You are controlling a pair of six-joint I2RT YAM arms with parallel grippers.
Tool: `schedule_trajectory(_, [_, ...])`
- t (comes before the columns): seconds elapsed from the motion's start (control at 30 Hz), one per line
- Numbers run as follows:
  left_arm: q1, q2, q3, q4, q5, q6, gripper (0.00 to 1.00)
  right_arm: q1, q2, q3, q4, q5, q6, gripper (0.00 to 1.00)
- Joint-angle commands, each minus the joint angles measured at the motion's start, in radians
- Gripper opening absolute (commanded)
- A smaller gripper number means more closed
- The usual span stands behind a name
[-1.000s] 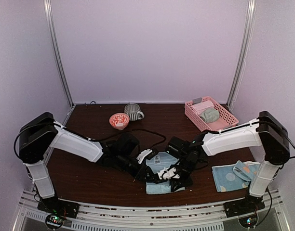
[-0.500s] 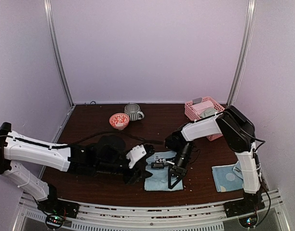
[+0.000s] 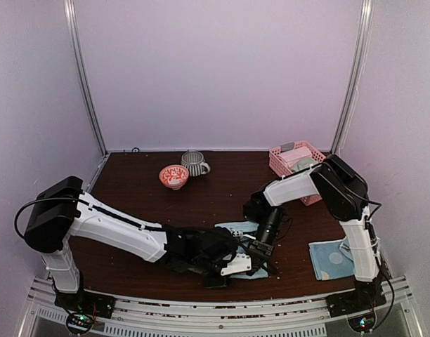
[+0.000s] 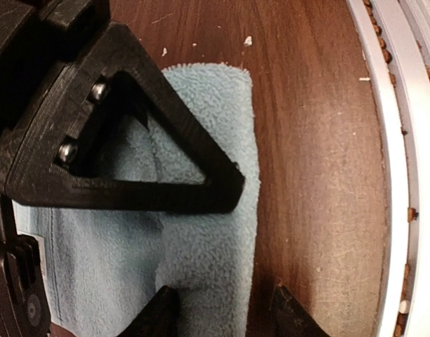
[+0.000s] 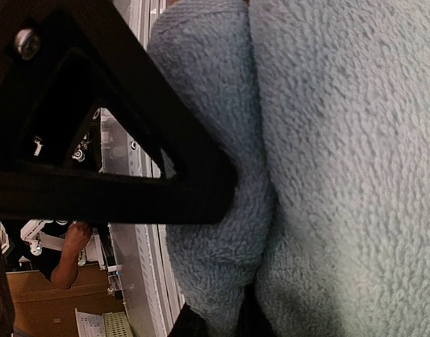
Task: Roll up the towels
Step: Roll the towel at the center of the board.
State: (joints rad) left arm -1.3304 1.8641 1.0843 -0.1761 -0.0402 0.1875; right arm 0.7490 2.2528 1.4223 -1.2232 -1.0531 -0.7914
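Dark wood table (image 3: 131,203), lilac walls (image 3: 215,70) behind. Plain blue towel (image 4: 215,232) lay at the near-centre edge, close to the rail (image 4: 391,140), w/ its near side turned over into a thick first fold. R gripper (image 5: 215,324) was pressed together on that towel, biting at the crease b/w the fold and the flat cloth. L gripper (image 4: 227,314) stood spread: one side on the cloth, the other over bare wood just beside the fold. It was straddling, not clamping.

To do this step well, prob:
- L should close on its end of the fold so both ends are held.
- Both should then turn together & travel away from the rail at the same pace, else the roll goes cone-shaped.
- Keep the cloth taut along the roll & press down lightly so the flat part doesn't drag.
- The grippers were v. close together, so mind the fingers clashing.

Count:
- Towels: 4 seen.
  - The plain blue one.
  - 1 dotted blue towel (image 3: 331,258), flat at the R near corner, well apart. A bunched bit by it sat partly behind the arm; couldn't tell if separate.
  - 1 grey-green towel (image 3: 304,164) & 1 pink towel (image 3: 292,156) in the basket, both partly hidden.
- 1 pink basket (image 3: 278,163).
- 1 bowl (image 3: 174,175).
- 1 striped mug (image 3: 194,163).
- 2 grippers.
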Motion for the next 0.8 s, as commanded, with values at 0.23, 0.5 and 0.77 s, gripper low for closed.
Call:
schedule_trajectory(0.23, [-0.003, 0.057, 0.034, 0.03, -0.002, 0.036, 0.15, -0.002, 0.016, 0.033, -0.079, 0.109, -0.095, 0.11])
schedule_trajectory(0.5, [-0.004, 0.035, 0.022, 0.004, 0.025, -0.037, 0.05, -0.053, -0.224, 0.059, -0.134, 0.112, -0.136, 0.42])
schedule_trajectory(0.77, [-0.004, 0.03, 0.045, -0.03, 0.057, -0.102, 0.03, -0.11, -0.181, 0.001, 0.197, 0.264, 0.208, 0.32])
